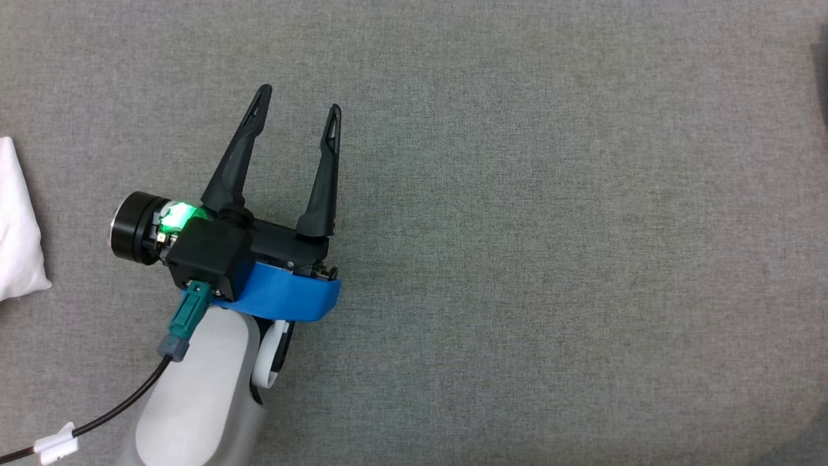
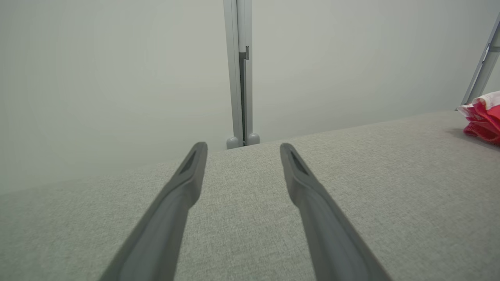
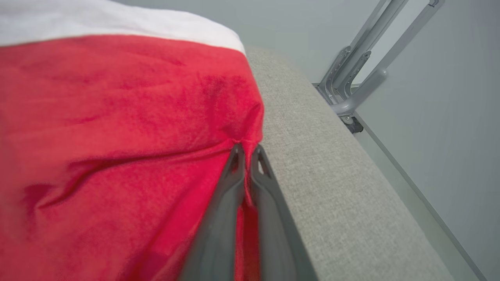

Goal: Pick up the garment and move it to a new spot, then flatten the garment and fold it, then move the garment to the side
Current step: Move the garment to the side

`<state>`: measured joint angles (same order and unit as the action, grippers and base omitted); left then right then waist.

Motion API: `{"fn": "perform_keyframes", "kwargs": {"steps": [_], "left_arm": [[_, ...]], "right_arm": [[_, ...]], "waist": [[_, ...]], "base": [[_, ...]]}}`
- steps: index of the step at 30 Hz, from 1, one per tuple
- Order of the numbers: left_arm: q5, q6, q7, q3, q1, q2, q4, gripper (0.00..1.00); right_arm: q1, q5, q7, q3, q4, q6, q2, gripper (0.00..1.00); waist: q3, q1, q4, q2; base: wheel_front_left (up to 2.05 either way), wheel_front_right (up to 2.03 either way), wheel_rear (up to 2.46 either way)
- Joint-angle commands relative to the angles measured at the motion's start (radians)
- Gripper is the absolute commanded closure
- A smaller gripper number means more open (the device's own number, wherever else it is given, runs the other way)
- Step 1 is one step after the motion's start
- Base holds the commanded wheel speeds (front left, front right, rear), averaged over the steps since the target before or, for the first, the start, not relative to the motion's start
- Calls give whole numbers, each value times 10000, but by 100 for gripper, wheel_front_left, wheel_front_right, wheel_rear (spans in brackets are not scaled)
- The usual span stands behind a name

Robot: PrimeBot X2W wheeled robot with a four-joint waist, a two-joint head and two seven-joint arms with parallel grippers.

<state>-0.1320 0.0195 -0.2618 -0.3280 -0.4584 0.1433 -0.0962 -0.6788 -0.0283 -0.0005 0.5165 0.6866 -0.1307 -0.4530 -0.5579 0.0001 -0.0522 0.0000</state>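
Observation:
The garment (image 3: 117, 128) is red cloth with a white band along its far edge, bunched near the grey surface's edge in the right wrist view. My right gripper (image 3: 245, 150) is shut on a pinch of its red fabric at the garment's right border. From the left wrist view the same red and white garment (image 2: 482, 117) is a small heap far off at the right edge. My left gripper (image 1: 299, 103) hovers over bare grey fabric in the head view, open with nothing between its fingers (image 2: 195, 164).
A grey woven surface (image 1: 550, 259) spreads across the head view. A white pillow-like item (image 1: 16, 226) lies at the far left edge. Beyond the surface's far edge stand a pale wall with a metal post (image 2: 239, 74), and metal frame legs (image 3: 351, 74).

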Motion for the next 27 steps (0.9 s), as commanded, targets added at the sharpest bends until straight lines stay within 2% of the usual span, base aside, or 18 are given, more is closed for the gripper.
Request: {"fn": "perform_keyframes", "kwargs": {"steps": [1, 5, 6, 12, 16, 22, 27], "left_arm": [[16, 57, -42, 61, -159, 12, 13, 0], [-12, 43, -42, 126, -68, 50, -71, 0], [-20, 37, -42, 131, -12, 53, -99, 0], [-79, -6, -42, 196, 360, 104, -269, 0], [-131, -83, -43, 290, 670, 150, -395, 0], [-320, -309, -43, 539, 1282, 246, -571, 0], [-498, -479, -35, 737, 1773, 301, -707, 0]], "right_arm": [[-190, 165, -17, 95, -128, -1, 89, 100], [42, 719, 35, 288, -431, -1, 554, 31], [129, 832, 24, 371, -534, -1, 688, 0], [797, 1723, -499, 884, -1560, -1, 1657, 0], [1537, 1640, -1090, 776, -2499, -1, 2502, 0], [3018, 963, -1582, -294, -3928, -1, 3584, 0], [3993, 383, -1609, -1288, -4749, 0, 3929, 0]], "waist": [[0, -1, 10, 0], [139, -1, 103, 0], [199, -1, 136, 0], [787, -1, 392, 0], [1305, -1, 565, 0], [2104, -1, 703, 0], [2590, -1, 662, 0]], "base": [[0, 0, 0], [0, 0, 0], [0, 0, 0], [0, 0, 0], [0, 0, 0], [0, 0, 0], [0, 0, 0]]}}
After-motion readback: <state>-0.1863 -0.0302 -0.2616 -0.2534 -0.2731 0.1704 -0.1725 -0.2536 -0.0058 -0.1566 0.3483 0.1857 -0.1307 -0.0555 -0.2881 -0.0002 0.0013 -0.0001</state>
